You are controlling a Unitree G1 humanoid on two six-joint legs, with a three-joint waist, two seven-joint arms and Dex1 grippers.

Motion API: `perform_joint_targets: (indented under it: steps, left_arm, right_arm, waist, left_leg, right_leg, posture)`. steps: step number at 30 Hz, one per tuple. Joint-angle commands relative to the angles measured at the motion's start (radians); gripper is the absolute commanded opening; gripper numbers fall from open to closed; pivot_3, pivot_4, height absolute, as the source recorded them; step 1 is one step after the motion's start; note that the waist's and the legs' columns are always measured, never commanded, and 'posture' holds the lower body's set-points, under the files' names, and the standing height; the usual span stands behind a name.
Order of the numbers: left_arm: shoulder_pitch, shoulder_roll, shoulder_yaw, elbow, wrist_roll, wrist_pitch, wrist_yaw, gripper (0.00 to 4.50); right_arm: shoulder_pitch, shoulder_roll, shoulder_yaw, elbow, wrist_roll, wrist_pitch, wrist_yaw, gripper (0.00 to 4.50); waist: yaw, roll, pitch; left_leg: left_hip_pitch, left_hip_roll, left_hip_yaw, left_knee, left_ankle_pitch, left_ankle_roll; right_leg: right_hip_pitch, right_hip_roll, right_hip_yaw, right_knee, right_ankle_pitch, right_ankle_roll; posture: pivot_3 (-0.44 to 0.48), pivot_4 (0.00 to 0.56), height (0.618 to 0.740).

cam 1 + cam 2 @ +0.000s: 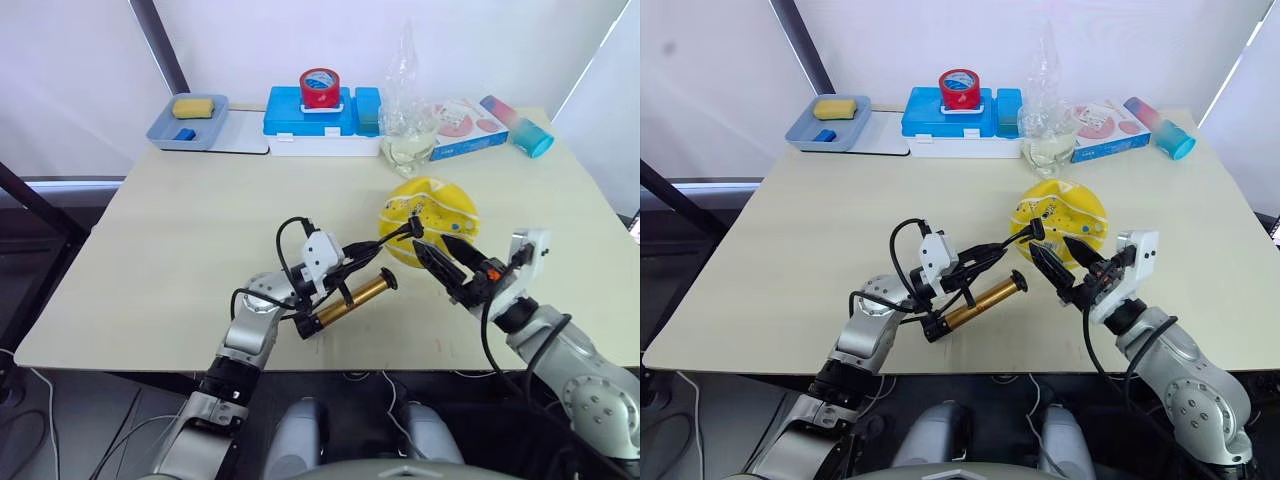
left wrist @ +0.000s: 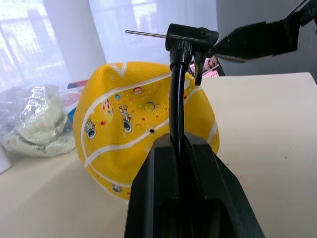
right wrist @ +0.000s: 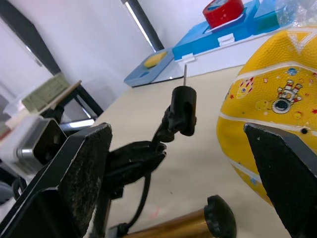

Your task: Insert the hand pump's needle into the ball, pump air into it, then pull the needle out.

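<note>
Left gripper (image 2: pixel 181 148) clamped with its 2 fingers (image 2: pixel 153 188) tight on the thin black hose (image 2: pixel 176 99) of the hand pump (image 1: pixel 350 300), holding the needle head (image 2: pixel 190 37) up just beside the ball (image 1: pixel 430 220), needle not in the ball; bronze pump body lying on the bench (image 1: pixel 200 260) near that gripper. Right gripper (image 1: pixel 445 258) spread wide with nothing held, hovering next to the needle head and the near side of the ball. Dented yellow ball resting on the bench, in front of a clear plastic bag (image 1: pixel 408 130) and a blue box (image 1: pixel 320 115) topped by a red tape roll (image 1: pixel 320 88).
</note>
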Motion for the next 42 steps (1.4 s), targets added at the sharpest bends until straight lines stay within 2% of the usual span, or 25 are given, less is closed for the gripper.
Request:
perform_joint_targets:
  steps: [1, 14, 26, 27, 31, 33, 35, 42]
  left_arm:
    - [-0.015, -0.011, -0.008, -0.021, -0.007, -0.021, -0.004, 0.06]
    - [-0.007, -0.026, -0.016, -0.036, -0.012, -0.017, -0.009, 0.06]
    - [-0.007, -0.014, -0.018, -0.023, -0.016, -0.047, -0.05, 0.06]
    - [-0.007, -0.014, -0.017, -0.022, -0.015, -0.049, -0.052, 0.0]
    - [-0.006, -0.01, -0.018, -0.016, -0.013, -0.058, -0.059, 0.0]
    - [-0.005, -0.01, -0.017, -0.013, -0.012, -0.059, -0.059, 0.0]
    - [-0.003, -0.009, -0.017, -0.013, -0.011, -0.059, -0.058, 0.0]
    - [-0.002, 0.002, -0.019, -0.006, -0.019, -0.041, -0.077, 0.0]
  right_arm:
    - [-0.016, 0.01, -0.004, -0.024, 0.033, 0.0, -0.029, 4.5]
    - [-0.049, 0.1, 0.012, 0.016, 0.048, -0.017, -0.076, 4.5]
    - [-0.032, 0.078, -0.017, 0.027, 0.136, 0.01, -0.08, 4.5]
    - [-0.03, 0.073, -0.019, 0.027, 0.145, 0.012, -0.08, 3.95]
    - [-0.026, 0.063, -0.022, 0.032, 0.164, 0.011, -0.082, 2.38]
    - [-0.024, 0.059, -0.02, 0.036, 0.168, 0.008, -0.079, 1.28]
    - [-0.019, 0.054, -0.016, 0.035, 0.165, 0.007, -0.073, 0.39]
    - [-0.005, 0.033, -0.016, 0.028, 0.148, 0.001, -0.056, 0.31]
  waist:
    - [0.0, 0.0, 0.0]
    - [0.0, 0.0, 0.0]
    - [0.0, 0.001, 0.0]
    - [-0.001, 0.001, 0.0]
    - [-0.003, 0.001, 0.0]
    - [-0.003, 0.001, 0.0]
    - [-0.002, 0.001, 0.0]
    - [-0.002, 0.001, 0.0]
  left_leg:
    - [0.0, 0.0, 0.0, 0.0, 0.0, 0.0]
    - [0.0, 0.0, -0.001, 0.0, 0.0, 0.0]
    - [0.0, 0.0, -0.001, 0.0, 0.0, 0.0]
    - [-0.001, 0.0, -0.001, 0.0, 0.0, 0.0]
    - [-0.001, -0.001, -0.001, 0.0, 0.0, 0.002]
    - [-0.002, -0.002, -0.001, 0.0, 0.0, 0.004]
    - [-0.003, -0.003, -0.001, 0.0, -0.001, 0.007]
    - [-0.003, -0.009, -0.003, 0.0, -0.003, 0.012]
  right_leg:
    - [0.0, 0.0, 0.0, 0.0, 0.0, 0.0]
    - [0.0, 0.001, 0.0, 0.0, 0.0, 0.0]
    - [0.0, 0.001, 0.002, -0.001, 0.0, 0.0]
    - [0.0, 0.001, 0.002, -0.002, 0.0, 0.0]
    - [0.001, 0.004, 0.016, -0.004, 0.0, 0.001]
    - [0.002, 0.011, 0.027, -0.01, 0.0, 0.002]
    - [0.003, 0.014, 0.034, -0.012, 0.001, 0.003]
    - [0.003, 0.013, 0.043, -0.013, -0.001, 0.005]
  posture:
    - [0.0, 0.15, 0.729]
    - [0.0, 0.15, 0.729]
    - [0.0, 0.15, 0.729]
    - [0.0, 0.15, 0.729]
    - [0.0, 0.15, 0.729]
    - [0.0, 0.15, 0.729]
    - [0.0, 0.15, 0.729]
    - [0.0, 0.15, 0.729]
